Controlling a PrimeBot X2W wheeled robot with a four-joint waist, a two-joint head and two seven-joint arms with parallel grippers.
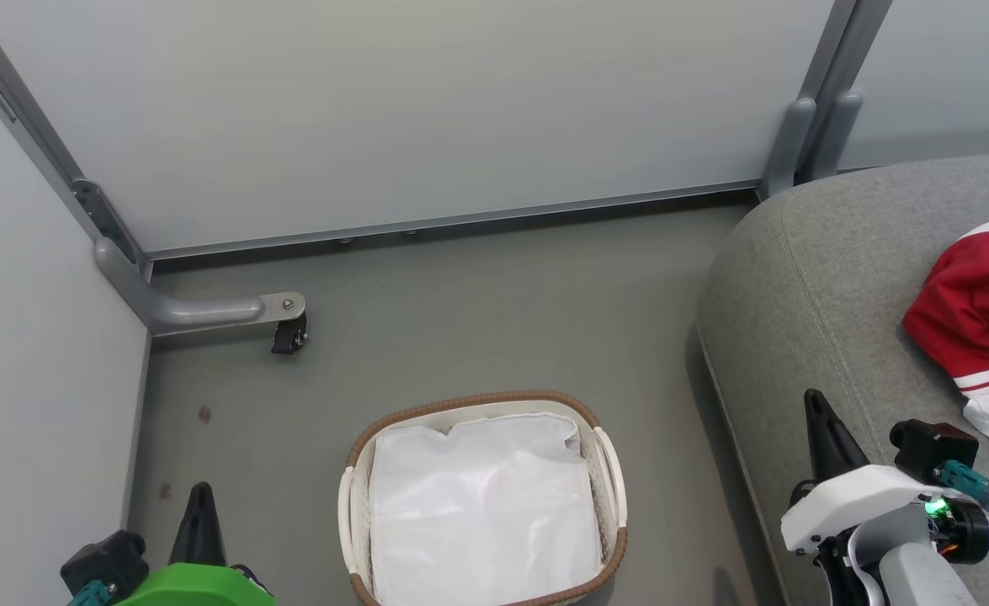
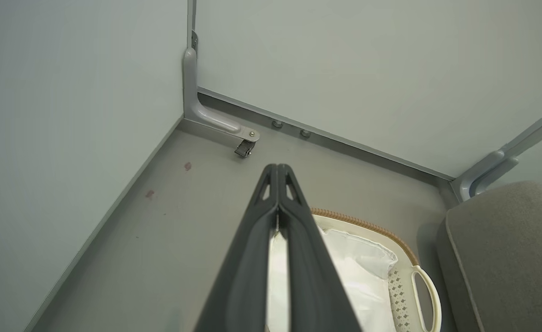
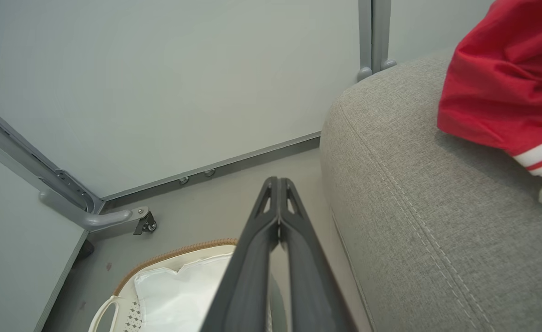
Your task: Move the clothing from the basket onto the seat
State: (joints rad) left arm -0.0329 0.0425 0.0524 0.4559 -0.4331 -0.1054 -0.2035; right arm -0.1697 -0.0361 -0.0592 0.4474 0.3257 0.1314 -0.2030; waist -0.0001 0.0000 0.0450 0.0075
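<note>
Left gripper [image 2: 277, 167]: fingers pressed together tip to tip, nothing between them; over bare floor just left of the basket, pointing toward the wall corner.
Right gripper [image 3: 277, 180]: fingers closed flat against each other, holding nothing; raised close beside the seat's front edge, basket to its left.
Basket [image 1: 477, 399]: on the floor at bottom centre of head view, between the two grippers; oval, with a brown woven rim, white handles on both sides and a perforated wall; near edge cut off by the frame.
Liner [image 1: 481, 505]: white, wrinkled, spread across the inside of the basket.
Seat [image 1: 814, 278]: grey woven sofa to the right of the basket, near but apart; rounded corner, stitched seam along the top.
Clothing [image 1: 978, 311]: red garment with white stripes and a white hem, bunched on top of the seat toward the right; partly cut off by the frame edge.
Floor [image 1: 477, 311]: grey, with a few small reddish marks at left.
Caster [image 1: 289, 337]: small black wheel under a grey bracket foot [image 1: 199, 310], beyond the basket to the left, well apart from it.
Wall panels [image 1: 427, 109]: pale grey, meeting in a corner at far left.
Posts [image 1: 805, 139]: two grey uprights against the panels, just behind the seat's rounded corner.
</note>
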